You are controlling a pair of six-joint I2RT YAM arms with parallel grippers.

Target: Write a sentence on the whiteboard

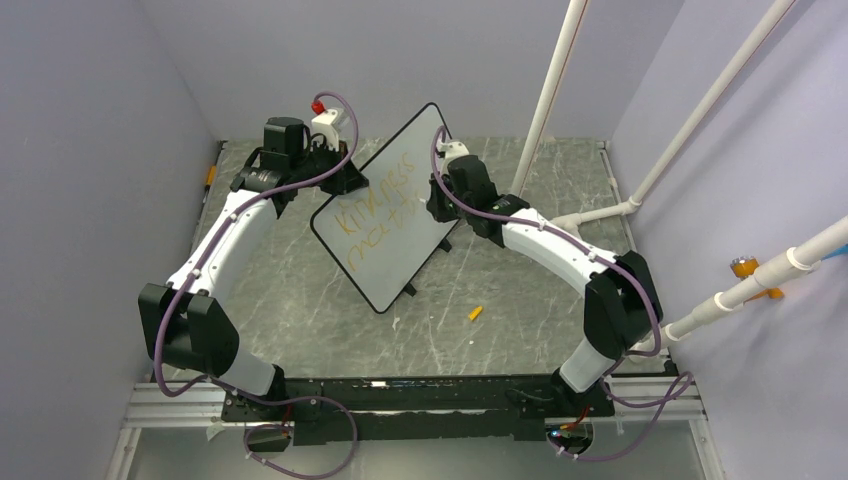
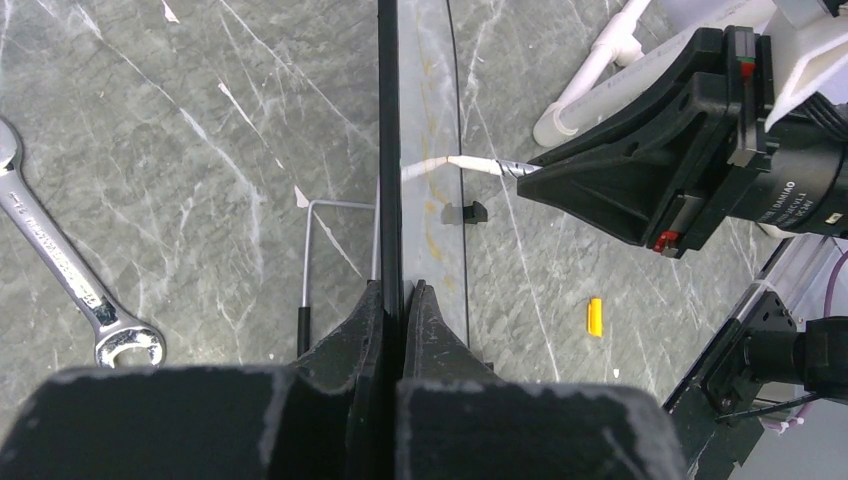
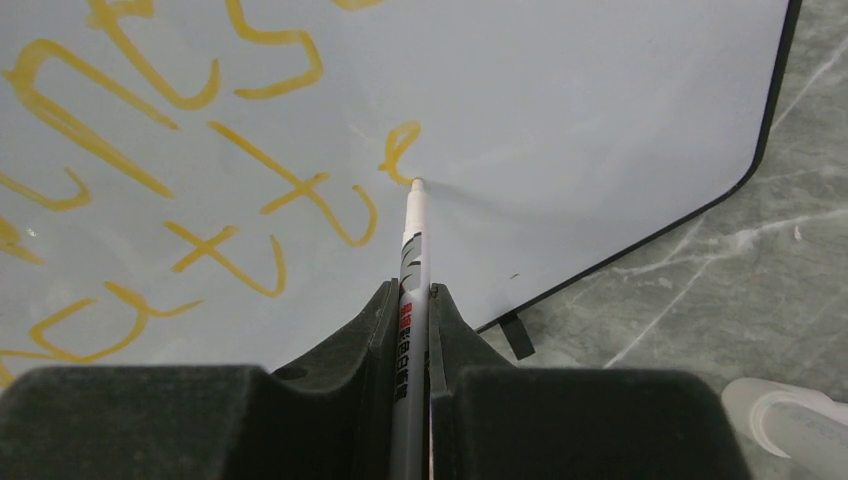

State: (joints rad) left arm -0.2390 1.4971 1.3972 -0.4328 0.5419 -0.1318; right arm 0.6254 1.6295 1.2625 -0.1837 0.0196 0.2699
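Top external view: a grey-green table point(image 1: 300, 310) with white marble-like veining is seen from above. At the far left of the left wrist view a flat steel wrench point(image 2: 60, 265) with an open-ended jaw is laid on that surface. Just right of it, a thin bent wire prop point(image 2: 308, 250) is seen behind the board.

The left gripper point(image 2: 398, 292) is pressed shut on the whiteboard point(image 1: 400, 180), whose slim black frame is pinched between the two matt black fingers. The whiteboard is stood on its edge in the middle of the table, between the two arms. It is a smooth, glossy white rectangle with rounded corners and is set at a slant.

The sentence point(image 1: 375, 218) is written across the upper and middle part of the board in thin orange-yellow strokes, in loose handwritten lines. Not every letter can be read.

Right of the lettering, a slender white marker point(image 3: 412, 235) with printed text on its barrel is clamped between the closed fingers of the right gripper point(image 3: 410, 295). Its tip is laid against the white surface at the foot of a small curled stroke.

Farther right and nearer, a small orange cap point(image 1: 475, 313) is left lying on the table, well apart from the board. Round white plastic pipes point(image 1: 700, 110) are run slantwise up the right wall.
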